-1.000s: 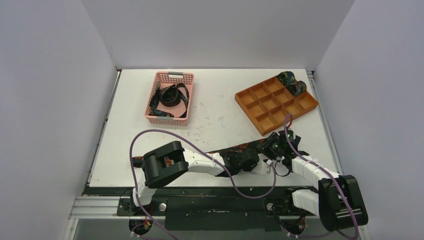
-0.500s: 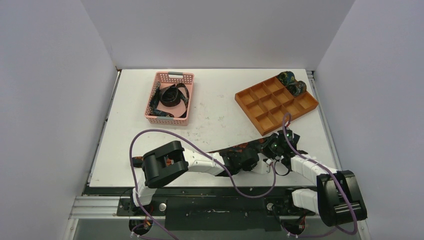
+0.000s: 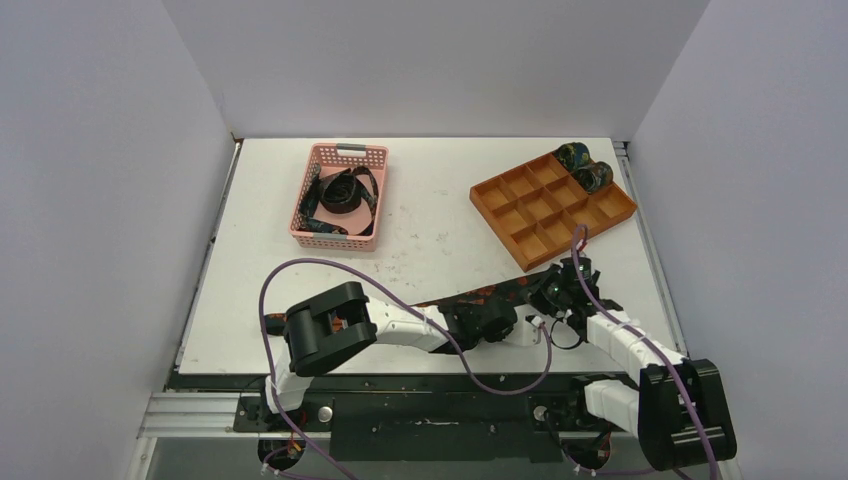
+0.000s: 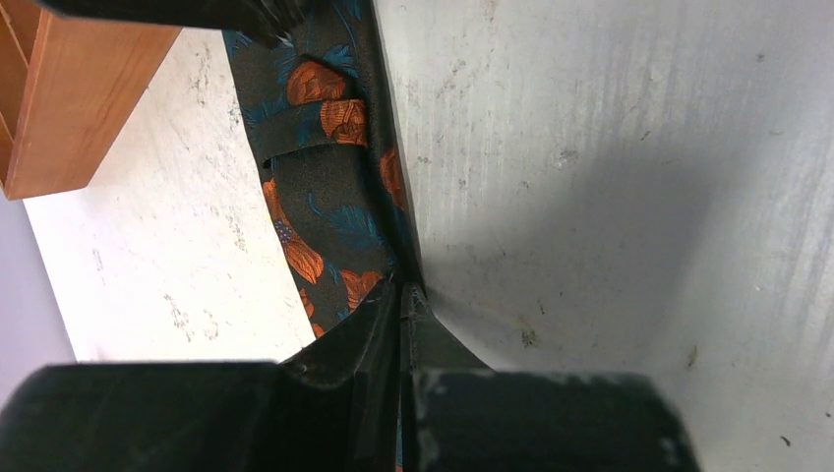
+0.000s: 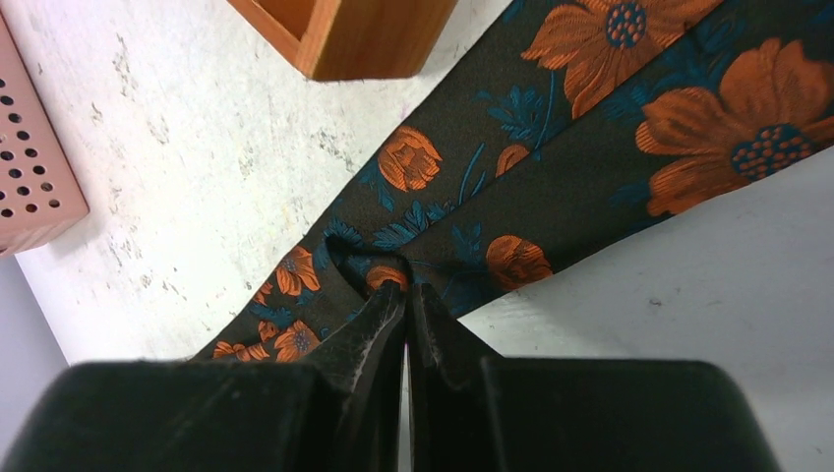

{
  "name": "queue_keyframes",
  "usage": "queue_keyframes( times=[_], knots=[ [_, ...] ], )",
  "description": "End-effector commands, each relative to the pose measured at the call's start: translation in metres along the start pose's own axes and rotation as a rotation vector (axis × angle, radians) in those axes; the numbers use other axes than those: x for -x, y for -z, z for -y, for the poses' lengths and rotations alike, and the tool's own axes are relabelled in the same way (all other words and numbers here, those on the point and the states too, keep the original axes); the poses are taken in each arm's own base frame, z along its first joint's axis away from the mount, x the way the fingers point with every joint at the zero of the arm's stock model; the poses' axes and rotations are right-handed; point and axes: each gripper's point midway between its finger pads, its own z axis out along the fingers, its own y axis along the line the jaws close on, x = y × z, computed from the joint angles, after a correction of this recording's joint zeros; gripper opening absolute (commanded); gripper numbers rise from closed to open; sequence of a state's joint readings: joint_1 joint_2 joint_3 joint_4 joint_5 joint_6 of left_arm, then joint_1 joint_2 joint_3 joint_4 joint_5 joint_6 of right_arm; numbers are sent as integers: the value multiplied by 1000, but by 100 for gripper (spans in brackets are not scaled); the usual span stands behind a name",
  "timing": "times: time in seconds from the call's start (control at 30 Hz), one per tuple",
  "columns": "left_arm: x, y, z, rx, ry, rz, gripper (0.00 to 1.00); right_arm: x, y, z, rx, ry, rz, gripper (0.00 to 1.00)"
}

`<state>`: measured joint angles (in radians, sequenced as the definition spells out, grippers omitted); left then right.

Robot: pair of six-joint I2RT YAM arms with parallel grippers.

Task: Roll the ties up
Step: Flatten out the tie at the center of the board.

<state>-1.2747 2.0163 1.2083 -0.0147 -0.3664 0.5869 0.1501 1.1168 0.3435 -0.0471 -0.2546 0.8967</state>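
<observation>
Fabric is bunching between the fully closed jaws of the right pincer (image 5: 405,293), which is gripping a small fold of the flowered tie (image 5: 580,147) close to one long edge. The left pincer (image 4: 401,295) is also clamping tight on this tie, biting its edge a little farther from the orange compartment tray (image 5: 366,44).

Outward from both pincers the tie is lying flat on the bench (image 3: 430,235). Its long axis is running from just beside the tray's near corner slantwise toward the left arm's base, roughly along the near bench edge. The strip is widening toward the tray end and narrowing away from it.

Any rolling is going to have to travel along that axis. The right arm is sitting nearer the tray end, so it looks like the one to turn the fabric over while the left is pinning the strip taut.

Room is looking tight on two sides. The tray's corner is sitting just beside the tie on the far side, and the bench edge is running close on the near side. Open bench is lying beyond, between the tray and the pink mesh basket (image 3: 346,152).

Two rolled ties (image 3: 583,166) are occupying the tray's far corner compartments. Loose ties (image 3: 342,193) are lying coiled in the basket, well apart from the tray.
</observation>
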Motion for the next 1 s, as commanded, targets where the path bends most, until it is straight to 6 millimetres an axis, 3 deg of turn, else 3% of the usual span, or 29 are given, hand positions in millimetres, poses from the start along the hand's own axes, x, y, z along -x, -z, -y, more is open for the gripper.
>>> queue_keyframes(
  times=[0.0,0.07,0.17,0.37,0.53,0.97],
  knots=[
    [3,4,-5,17,45,26,0,25,7,-19,40,47,66,5],
    [3,3,-4,17,44,25,0,23,5,-22,50,57,37,21],
    [4,2,-3,10,43,31,0,21,1,-26,65,60,21,35],
    [9,-2,-2,-5,37,37,0,15,-7,-25,65,66,-19,45],
    [8,-5,-2,-11,37,34,0,5,-15,-26,94,53,-55,43],
    [7,-7,1,-21,39,34,0,-6,-19,-23,97,42,-86,15]
  ],
)
